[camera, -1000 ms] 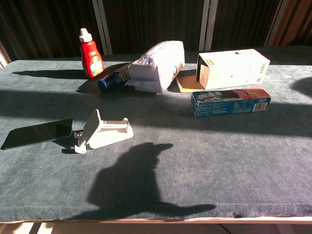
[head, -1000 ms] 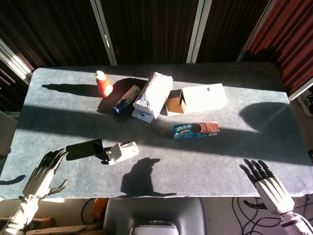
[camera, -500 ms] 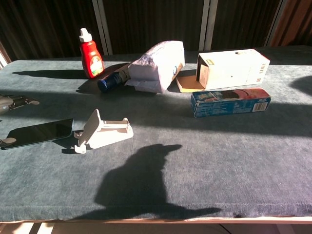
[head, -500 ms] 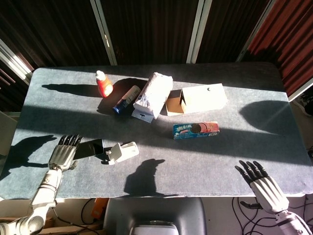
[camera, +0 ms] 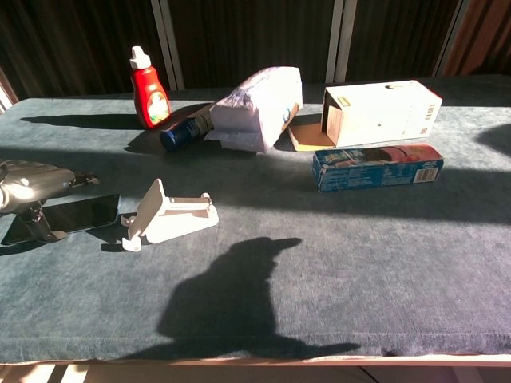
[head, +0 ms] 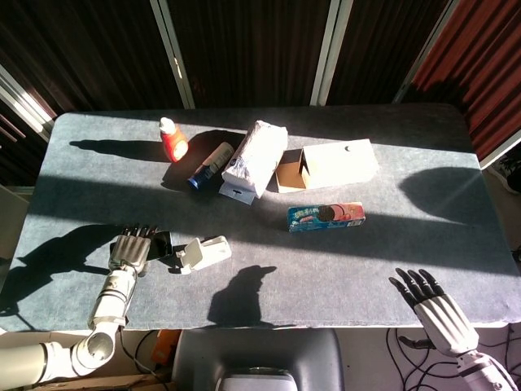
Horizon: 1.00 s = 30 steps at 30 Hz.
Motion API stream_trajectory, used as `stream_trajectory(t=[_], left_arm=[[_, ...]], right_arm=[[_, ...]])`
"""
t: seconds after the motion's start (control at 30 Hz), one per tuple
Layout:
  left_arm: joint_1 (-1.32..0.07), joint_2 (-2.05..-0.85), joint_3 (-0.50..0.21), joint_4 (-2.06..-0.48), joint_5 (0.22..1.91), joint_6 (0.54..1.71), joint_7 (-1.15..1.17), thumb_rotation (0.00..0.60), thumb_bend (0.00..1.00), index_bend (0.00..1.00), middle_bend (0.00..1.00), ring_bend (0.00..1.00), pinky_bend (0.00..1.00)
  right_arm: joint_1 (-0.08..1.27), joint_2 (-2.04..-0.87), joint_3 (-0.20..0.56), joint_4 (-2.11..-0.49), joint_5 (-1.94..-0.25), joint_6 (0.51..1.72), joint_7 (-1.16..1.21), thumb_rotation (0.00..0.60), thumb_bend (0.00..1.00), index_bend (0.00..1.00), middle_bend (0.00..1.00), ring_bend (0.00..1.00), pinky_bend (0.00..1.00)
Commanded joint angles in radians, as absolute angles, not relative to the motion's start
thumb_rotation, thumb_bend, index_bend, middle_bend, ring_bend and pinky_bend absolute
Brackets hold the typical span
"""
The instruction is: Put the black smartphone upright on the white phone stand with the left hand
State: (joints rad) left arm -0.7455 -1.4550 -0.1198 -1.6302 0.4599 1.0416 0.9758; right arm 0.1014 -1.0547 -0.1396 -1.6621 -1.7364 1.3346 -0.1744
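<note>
Phone is lying flat on bench, lower left of frame, just beside stand. Left hand is down at it, fingers spread, gripping nothing. Thin, stiff, slick, likely fragile: pinching long edges is advisable.

Left hand is down at the black smartphone, 8 o'clock. White phone stand just beside the phone, toward 3 o'clock; bare cloth around both. Clutter sits well apart at 12: red bottle, white bag, cardboard box, cookie box. Open cloth toward 5 o'clock.
</note>
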Motion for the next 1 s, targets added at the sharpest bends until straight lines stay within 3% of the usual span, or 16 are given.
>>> stream_trajectory(t=[0.03, 0.2, 0.67, 0.73, 1.0], left_arm=[[-0.773, -1.482, -0.118, -1.614, 0.424, 1.058, 0.994, 0.600, 0.30, 0.00, 0.13, 0.01, 0.07], [-0.800, -1.505, -0.118, -1.578, 0.370, 1.062, 1.002, 0.600, 0.30, 0.02, 0.22, 0.07, 0.09], [-0.842, -1.525, -0.089, -1.522, 0.277, 1.070, 1.037, 0.600, 0.31, 0.18, 0.30, 0.12, 0.14], [-0.845, -1.530, -0.084, -1.515, 0.274, 1.075, 1.038, 0.600, 0.31, 0.24, 0.35, 0.15, 0.17], [-0.849, -1.568, -0.070, -1.469, 0.293, 1.121, 1.041, 0.600, 0.35, 0.66, 0.80, 0.51, 0.26]], right_arm=[[0.102, -1.054, -0.139, -1.662, -1.735, 1.334, -0.173, 0.600, 0.23, 0.00, 0.00, 0.00, 0.00], [0.100, -1.050, -0.142, -1.661, -1.741, 1.342, -0.164, 0.600, 0.23, 0.00, 0.00, 0.00, 0.00], [0.099, -1.046, -0.142, -1.658, -1.744, 1.352, -0.152, 0.600, 0.23, 0.00, 0.00, 0.00, 0.00], [0.100, -1.047, -0.142, -1.658, -1.744, 1.350, -0.153, 0.600, 0.23, 0.00, 0.00, 0.00, 0.00], [0.099, -1.047, -0.143, -1.658, -1.744, 1.350, -0.154, 0.600, 0.23, 0.00, 0.00, 0.00, 0.00]])
